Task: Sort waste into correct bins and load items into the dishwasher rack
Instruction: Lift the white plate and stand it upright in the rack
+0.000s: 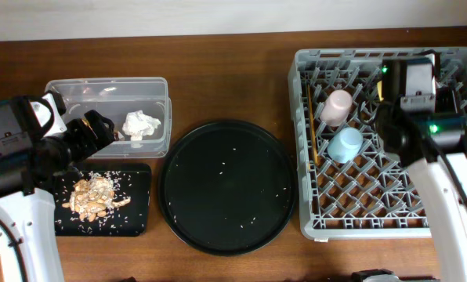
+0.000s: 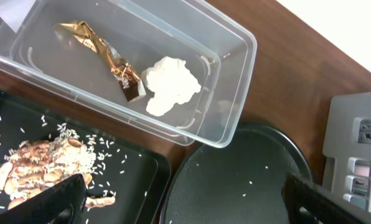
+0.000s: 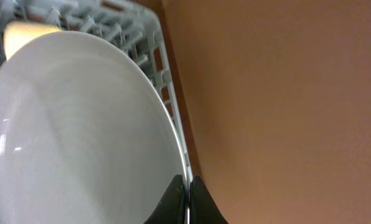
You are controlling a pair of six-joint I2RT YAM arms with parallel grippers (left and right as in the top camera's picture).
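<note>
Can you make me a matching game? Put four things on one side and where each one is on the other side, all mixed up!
Things
1. gold wrapper
2. food scraps
3. pink cup
4. pale plate

Places
A. in the grey rack
B. pinched at its rim by the right hand
C. in the clear tub
D. on the flat black tray

Pairs: 1-C, 2-D, 3-A, 4-B

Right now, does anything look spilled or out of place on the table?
Yes: loose rice grains lie scattered across the round black tray, away from the food scraps piled on the flat black tray. Nothing else stands out.
</note>
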